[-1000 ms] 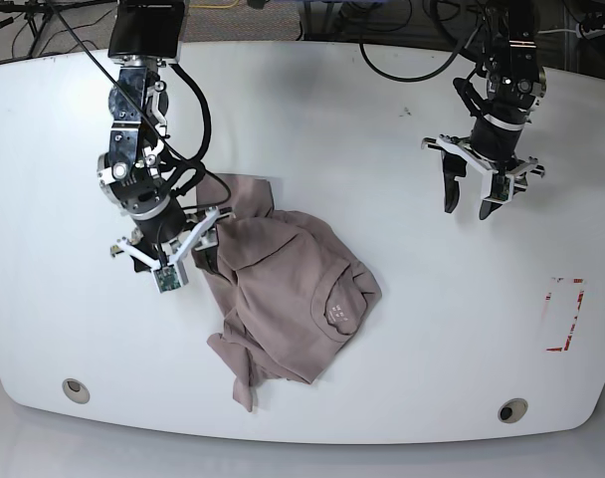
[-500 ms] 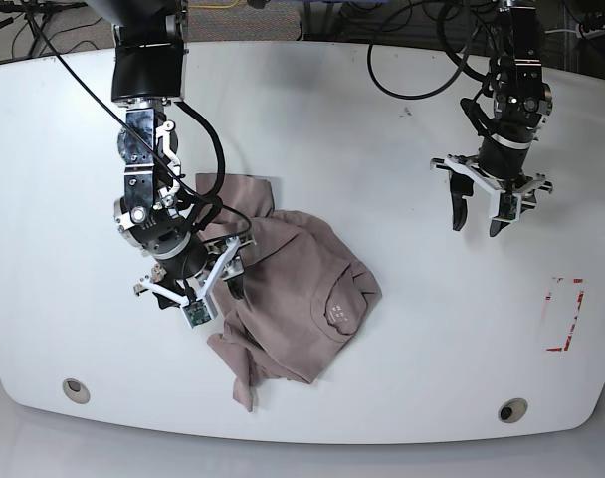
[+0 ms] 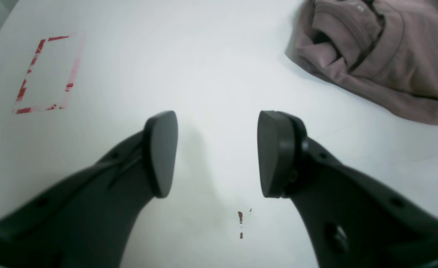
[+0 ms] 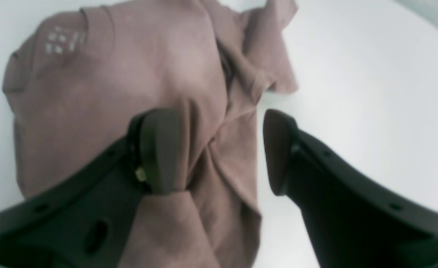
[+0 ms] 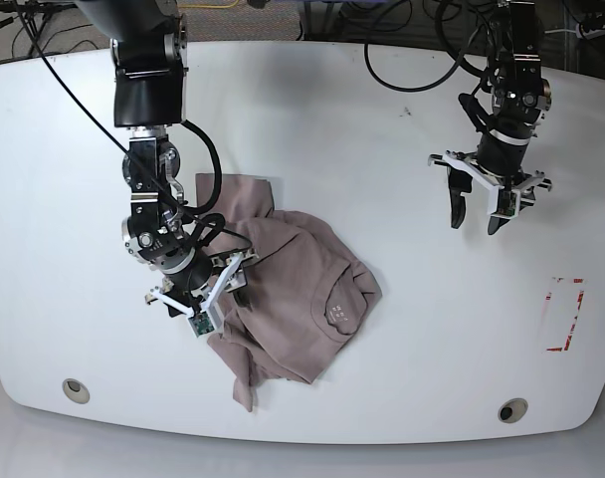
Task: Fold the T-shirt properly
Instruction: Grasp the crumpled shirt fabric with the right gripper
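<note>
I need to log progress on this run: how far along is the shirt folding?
Nothing looks done: the T-shirt lies crumpled in a heap. In hand: the right tool, open, is over a bunched ridge of fabric. The left tool hangs open, apart from the shirt. Left: grasping, spreading flat and every fold.

White table (image 5: 312, 129), rounded near corners. Crumpled T-shirt (image 5: 293, 299) lies on it left of centre. Red tape rectangle (image 5: 566, 314) at right edge. Small dark specks (image 5: 406, 112) far centre. Two round holes near edge: left (image 5: 76, 389), right (image 5: 512, 410).
</note>
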`<action>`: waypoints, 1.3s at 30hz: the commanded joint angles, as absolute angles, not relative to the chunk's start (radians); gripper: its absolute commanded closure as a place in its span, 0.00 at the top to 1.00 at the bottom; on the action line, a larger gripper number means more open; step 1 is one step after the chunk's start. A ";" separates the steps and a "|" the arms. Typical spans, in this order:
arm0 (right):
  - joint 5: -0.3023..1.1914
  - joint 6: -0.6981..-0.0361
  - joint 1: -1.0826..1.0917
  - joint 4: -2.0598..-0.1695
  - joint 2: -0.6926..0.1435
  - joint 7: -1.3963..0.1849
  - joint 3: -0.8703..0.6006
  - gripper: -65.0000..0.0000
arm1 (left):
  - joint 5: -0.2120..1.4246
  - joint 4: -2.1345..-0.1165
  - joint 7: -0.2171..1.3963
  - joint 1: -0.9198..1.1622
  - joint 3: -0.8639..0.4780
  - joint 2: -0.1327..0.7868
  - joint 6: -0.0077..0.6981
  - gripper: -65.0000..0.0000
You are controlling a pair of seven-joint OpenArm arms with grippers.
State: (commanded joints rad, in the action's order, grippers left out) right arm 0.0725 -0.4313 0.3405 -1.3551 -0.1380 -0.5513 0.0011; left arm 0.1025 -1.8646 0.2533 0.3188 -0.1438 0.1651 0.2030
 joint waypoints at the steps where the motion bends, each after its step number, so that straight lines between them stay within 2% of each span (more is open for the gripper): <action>1: 0.079 -0.434 0.345 -1.337 -0.138 -0.543 0.001 0.53 | 0.103 -1.866 0.254 0.319 -0.144 0.165 0.203 0.48; 10: 0.144 -0.434 0.389 -1.150 -0.132 -0.447 0.004 0.52 | 0.105 -1.866 0.258 0.316 -0.155 0.167 0.206 0.49; 18: 0.112 -0.453 0.434 -1.001 -0.139 -0.378 0.001 0.52 | 0.104 -1.865 0.261 0.315 -0.171 0.169 0.202 0.49; 34: 0.123 -0.433 0.451 -1.030 -0.141 -0.341 0.003 0.53 | 0.104 -1.871 0.263 0.316 -0.186 0.168 0.207 0.49; 39: 0.119 -0.424 0.462 -0.982 -0.140 -0.301 0.002 0.55 | 0.104 -1.869 0.266 0.319 -0.182 0.167 0.204 0.49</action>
